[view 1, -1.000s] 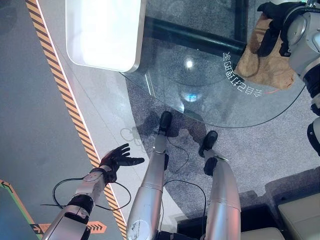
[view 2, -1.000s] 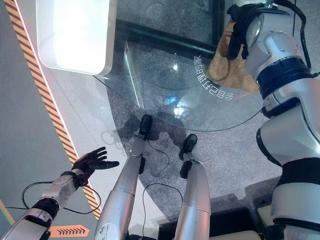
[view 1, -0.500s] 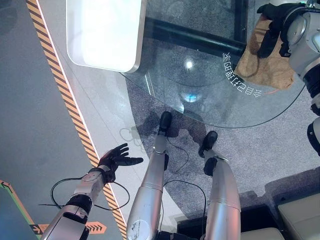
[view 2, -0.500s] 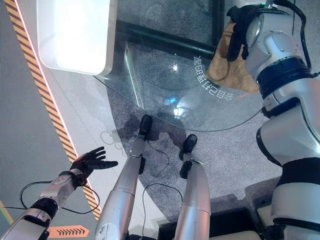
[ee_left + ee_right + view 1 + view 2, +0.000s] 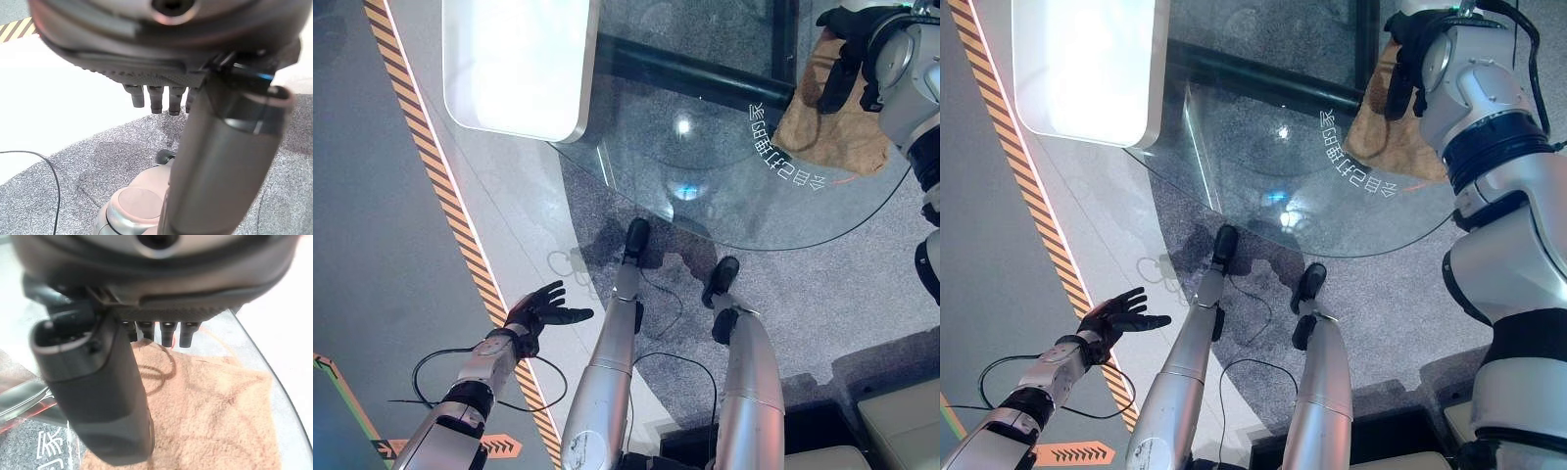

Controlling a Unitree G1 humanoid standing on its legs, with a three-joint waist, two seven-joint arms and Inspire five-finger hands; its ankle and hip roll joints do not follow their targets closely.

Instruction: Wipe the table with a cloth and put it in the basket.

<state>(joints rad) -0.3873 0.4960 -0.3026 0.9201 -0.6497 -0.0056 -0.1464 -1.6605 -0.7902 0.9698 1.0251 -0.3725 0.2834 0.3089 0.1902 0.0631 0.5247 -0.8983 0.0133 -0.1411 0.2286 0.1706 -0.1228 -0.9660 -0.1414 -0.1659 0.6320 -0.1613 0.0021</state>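
Observation:
A tan cloth lies spread on the far right part of the round glass table. My right hand hovers over the cloth's far edge. In the right wrist view its fingers slant down at the cloth, open, with nothing held. My left hand hangs low on my left, away from the table, over the floor. Its fingers are spread and open, and it holds nothing.
A white rounded slab lies on the table at the far left. A yellow-and-black striped line runs along the floor on the left. A dark bar shows through the glass. A pale cushioned block sits at the near right.

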